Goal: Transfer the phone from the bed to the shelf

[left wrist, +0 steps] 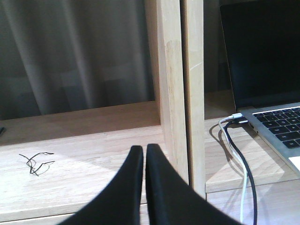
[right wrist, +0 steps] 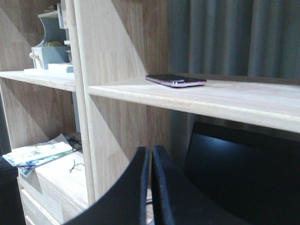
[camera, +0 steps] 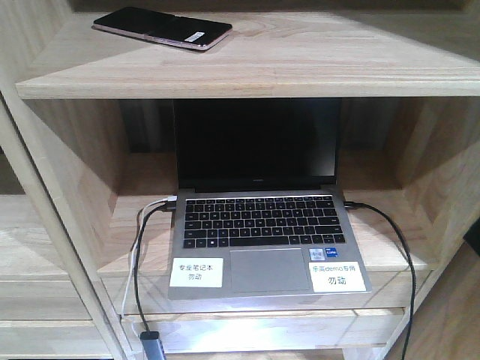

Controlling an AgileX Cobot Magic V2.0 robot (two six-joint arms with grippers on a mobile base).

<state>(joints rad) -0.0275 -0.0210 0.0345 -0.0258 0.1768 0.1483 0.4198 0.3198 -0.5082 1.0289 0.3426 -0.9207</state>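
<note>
The black phone with its pinkish rim and small white sticker lies flat on the upper board of the pale wood shelf. From the right wrist view the phone rests near that board's back edge, above and beyond my right gripper, which is shut with nothing in it. My left gripper is also shut and empty, low in front of a shelf upright. The bed is out of view. Only a dark tip of my right gripper shows in the front view.
An open silver laptop with cables sits in the compartment under the phone. A tangle of thin black wire lies on the left board. Booklets and a grey-blue box occupy the left bays. Grey curtains hang behind.
</note>
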